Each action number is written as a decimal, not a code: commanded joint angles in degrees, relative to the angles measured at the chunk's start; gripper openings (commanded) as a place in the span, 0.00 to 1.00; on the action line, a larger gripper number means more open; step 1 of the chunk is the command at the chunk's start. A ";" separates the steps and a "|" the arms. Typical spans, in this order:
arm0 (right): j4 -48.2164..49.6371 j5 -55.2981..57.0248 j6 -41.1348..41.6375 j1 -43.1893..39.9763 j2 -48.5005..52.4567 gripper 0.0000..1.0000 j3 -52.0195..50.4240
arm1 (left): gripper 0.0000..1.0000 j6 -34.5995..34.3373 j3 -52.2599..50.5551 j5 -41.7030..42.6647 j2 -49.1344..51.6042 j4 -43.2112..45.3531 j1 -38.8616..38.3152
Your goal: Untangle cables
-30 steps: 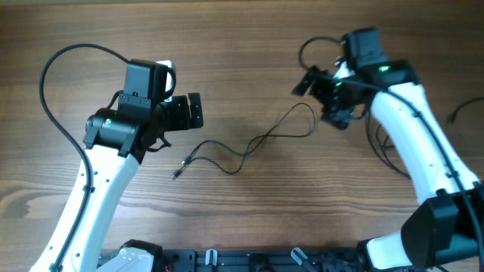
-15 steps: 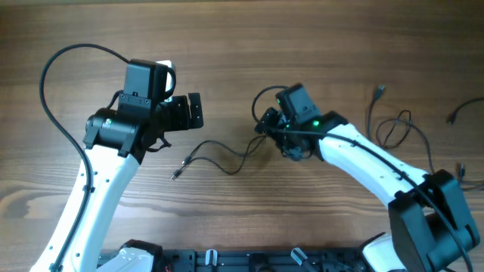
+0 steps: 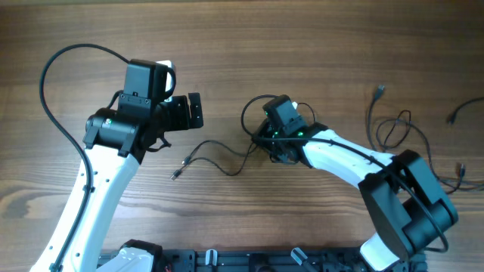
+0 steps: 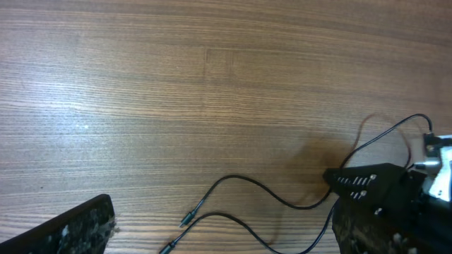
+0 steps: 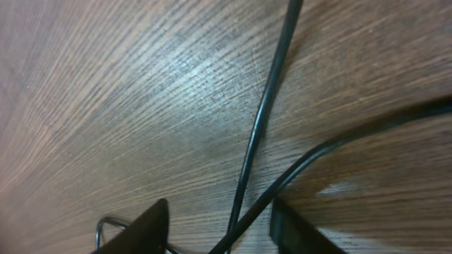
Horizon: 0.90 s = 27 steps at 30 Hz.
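A thin dark cable lies at the table's middle. Its two small plug ends point left, below my left gripper. That gripper hovers open with nothing in it; the left wrist view shows one of its fingers and the plug ends. My right gripper is down on the cable's right part. In the right wrist view two crossing strands run between its fingertips, which stand apart on either side of them. A cable loop rises behind it.
More thin cables lie loose at the right side of the wooden table, with further plug ends near the right edge. A thick black arm cable arcs over the table at the left.
My right arm has moved a short way left to the middle and come down over the cable, its jaws narrowing around the strands. The cable's right end still lies in a loop. The left arm stayed still.
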 commanded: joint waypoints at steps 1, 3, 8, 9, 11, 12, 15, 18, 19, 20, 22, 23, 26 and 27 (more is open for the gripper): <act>0.68 0.09 1.29 1.77 4.33 0.36 -1.01 | 1.00 -0.33 -0.24 -0.55 0.09 0.13 0.31; 2.82 1.46 1.22 1.86 4.33 0.10 -1.01 | 1.00 -0.31 -0.24 -0.55 0.09 0.15 0.31; 7.65 11.91 -6.45 -2.08 3.50 0.05 0.72 | 1.00 -0.33 -0.24 -0.55 0.09 0.15 0.31; 7.74 11.21 -9.05 -4.31 2.47 0.04 2.34 | 1.00 -0.33 -0.24 -0.55 0.09 0.15 0.31; 7.48 10.73 -13.60 -9.88 -0.92 0.04 6.93 | 1.00 -0.31 -0.24 -0.55 0.09 0.15 0.31; 7.48 10.82 -14.43 -13.00 -2.71 0.04 9.81 | 1.00 -0.31 -0.24 -0.55 0.09 0.15 0.31; 7.45 10.73 -14.19 -23.08 -7.52 0.04 17.42 | 1.00 -0.33 -0.24 -0.55 0.09 0.15 0.31; 7.63 10.78 -12.66 -33.24 -10.14 0.04 22.86 | 1.00 -0.33 -0.24 -0.55 0.09 0.13 0.31; 7.63 10.78 -12.63 -35.65 -10.34 0.04 23.50 | 1.00 -0.33 -0.24 -0.55 0.09 0.15 0.31; 7.58 10.75 -12.50 -39.06 -10.45 0.04 23.67 | 1.00 -0.31 -0.24 -0.55 0.09 0.15 0.31; 6.23 11.21 -12.70 -43.71 -10.32 0.04 23.67 | 1.00 -0.31 -0.24 -0.55 0.09 0.15 0.31; 5.51 11.76 -12.83 -45.53 -10.32 0.04 23.67 | 1.00 -0.31 -0.24 -0.55 0.09 0.15 0.31; 2.23 16.92 -14.40 -50.12 -10.14 0.04 23.67 | 1.00 -0.31 -0.24 -0.55 0.09 0.15 0.31; 0.96 18.84 -15.17 -51.01 -9.99 0.04 23.67 | 1.00 -0.33 -0.24 -0.55 0.09 0.15 0.31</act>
